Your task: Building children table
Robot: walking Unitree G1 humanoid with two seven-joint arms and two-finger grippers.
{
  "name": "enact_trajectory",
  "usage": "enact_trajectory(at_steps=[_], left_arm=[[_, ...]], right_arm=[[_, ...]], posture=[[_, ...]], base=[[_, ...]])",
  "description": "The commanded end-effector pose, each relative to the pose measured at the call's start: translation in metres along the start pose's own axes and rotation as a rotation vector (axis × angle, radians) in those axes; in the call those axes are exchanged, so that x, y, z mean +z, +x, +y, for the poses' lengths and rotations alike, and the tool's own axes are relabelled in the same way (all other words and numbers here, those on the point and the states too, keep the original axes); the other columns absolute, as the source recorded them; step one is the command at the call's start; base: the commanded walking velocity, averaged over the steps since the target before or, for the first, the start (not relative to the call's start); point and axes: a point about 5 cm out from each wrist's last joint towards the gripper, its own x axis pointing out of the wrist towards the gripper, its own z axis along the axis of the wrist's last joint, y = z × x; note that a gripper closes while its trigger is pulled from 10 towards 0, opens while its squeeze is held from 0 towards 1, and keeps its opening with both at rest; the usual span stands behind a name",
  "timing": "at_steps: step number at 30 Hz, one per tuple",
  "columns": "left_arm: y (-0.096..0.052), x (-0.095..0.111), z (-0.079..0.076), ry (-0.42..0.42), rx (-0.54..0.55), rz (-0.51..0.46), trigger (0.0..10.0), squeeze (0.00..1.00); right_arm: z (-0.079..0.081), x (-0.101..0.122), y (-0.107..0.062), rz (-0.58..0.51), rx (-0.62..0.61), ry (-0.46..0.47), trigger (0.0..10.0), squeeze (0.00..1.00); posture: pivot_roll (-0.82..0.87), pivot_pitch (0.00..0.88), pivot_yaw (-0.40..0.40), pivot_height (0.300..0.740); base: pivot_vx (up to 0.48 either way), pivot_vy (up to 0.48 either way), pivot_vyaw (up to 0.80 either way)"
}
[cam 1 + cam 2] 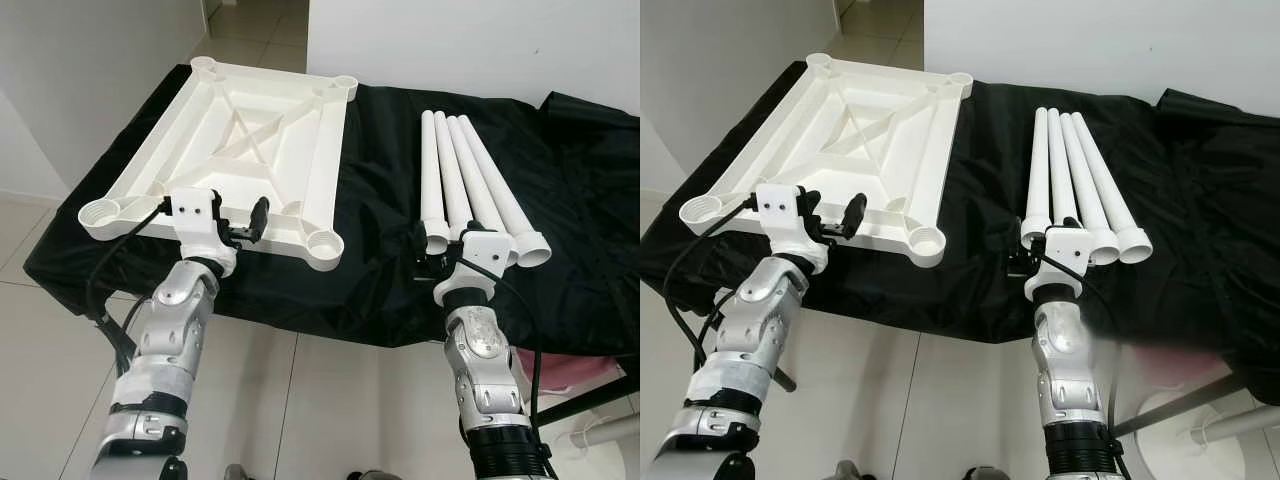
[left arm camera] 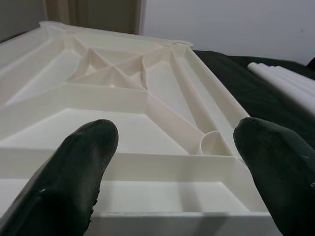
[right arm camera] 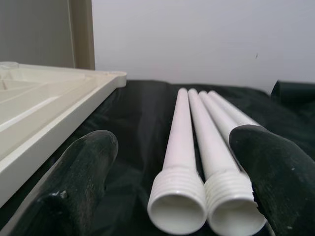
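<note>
Lying upside down on black cloth-covered table (image 1: 380, 150): white square plastic tabletop (image 1: 240, 140), ribbed underside up, round sockets at corners, sitting left. You are seeing four white plastic tube legs (image 1: 470, 185) lying side by side on right, threaded ends near. Left gripper (image 1: 243, 225) is hovering at tabletop's near edge, fingers (image 2: 74, 172) spread apart. Right gripper (image 3: 179, 187) is pointing at legs' near ends, fingers apart, gripping nothing.

Tabletop (image 1: 240, 150) left, four legs (image 1: 470, 185) right, on cloth (image 1: 380, 260)
</note>
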Motion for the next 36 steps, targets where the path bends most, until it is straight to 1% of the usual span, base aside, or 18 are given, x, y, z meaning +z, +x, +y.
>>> enact_trajectory(at_steps=[1,2,4,5,6,8,10,13,15,17,22,24,30,31,36], left_arm=[[-0.002,0.001,-0.003,0.033,0.031,-0.026,10.0,0.0],[-0.004,0.002,-0.005,0.047,0.045,-0.044,10.0,0.0],[-0.007,0.001,-0.009,0.043,0.012,-0.043,10.0,0.0],[-0.007,0.001,-0.009,0.043,0.012,-0.043,10.0,0.0],[-0.008,0.002,-0.011,0.029,-0.019,-0.04,10.0,0.0],[-0.008,0.002,-0.011,0.027,-0.03,-0.03,10.0,0.0],[-0.006,0.0,-0.014,0.025,-0.066,-0.008,10.0,0.0],[-0.006,0.0,-0.014,0.025,-0.066,-0.008,10.0,0.0],[-0.002,0.0,-0.013,0.072,-0.08,0.002,10.0,0.0],[0.0,0.001,-0.012,0.084,-0.084,0.0,10.0,0.0],[0.001,0.002,-0.011,0.086,-0.088,0.003,10.0,0.0],[0.0,0.003,-0.013,0.072,-0.058,-0.009,10.0,0.0],[-0.001,0.003,-0.014,0.055,-0.035,-0.014,10.0,0.0],[-0.002,0.003,-0.013,0.055,-0.024,-0.015,10.0,0.0],[-0.002,0.003,-0.011,0.055,-0.022,-0.017,10.0,0.0]], right_arm=[[-0.004,0.001,-0.003,-0.017,-0.014,-0.02,10.0,0.0],[-0.004,0.002,-0.004,-0.024,-0.015,-0.029,10.0,0.0],[-0.007,0.002,-0.007,-0.031,-0.025,-0.036,10.0,0.0],[-0.007,0.002,-0.007,-0.031,-0.025,-0.036,10.0,0.0],[-0.009,0.003,-0.007,-0.032,-0.029,-0.037,10.0,0.0],[-0.01,0.003,-0.007,-0.033,-0.032,-0.039,10.0,0.0],[-0.012,0.005,-0.005,-0.032,-0.032,-0.042,10.0,0.0],[-0.012,0.005,-0.005,-0.032,-0.032,-0.042,10.0,0.0],[-0.012,0.007,-0.002,-0.043,-0.027,-0.052,10.0,0.0],[-0.012,0.009,-0.001,-0.05,-0.026,-0.057,10.0,0.0],[-0.012,0.011,-0.002,-0.06,-0.028,-0.056,10.0,0.0],[-0.012,0.011,-0.003,-0.059,-0.03,-0.059,10.0,0.0],[-0.013,0.012,-0.002,-0.061,-0.036,-0.066,10.0,0.0],[-0.014,0.013,0.0,-0.063,-0.034,-0.071,10.0,0.0],[-0.015,0.013,0.002,-0.062,-0.029,-0.073,10.0,0.0]], posture=[[-0.09,0.043,0.015,0.74],[-0.09,0.041,0.013,0.74],[-0.08,0.04,0.012,0.74],[-0.08,0.04,0.012,0.74],[-0.08,0.046,0.011,0.74],[-0.08,0.046,0.011,0.74],[-0.08,0.053,0.01,0.74],[-0.08,0.053,0.01,0.74],[-0.08,0.074,0.014,0.74],[-0.09,0.076,0.015,0.74],[-0.1,0.088,0.019,0.74],[-0.1,0.09,0.02,0.74],[-0.11,0.092,0.017,0.74],[-0.1,0.093,0.006,0.74],[-0.1,0.093,0.002,0.74]], base=[[0.0,0.0,0.0],[0.0,0.0,0.0],[0.0,0.0,0.0],[0.0,0.0,0.0],[0.0,0.0,0.0],[0.0,0.0,0.0],[0.0,0.0,0.0],[0.0,0.0,0.0],[0.0,0.0,0.0],[0.0,0.0,0.0],[0.0,0.0,0.0],[0.0,0.0,0.0],[0.0,0.0,0.0],[0.0,0.0,0.0],[0.0,0.0,0.0]])
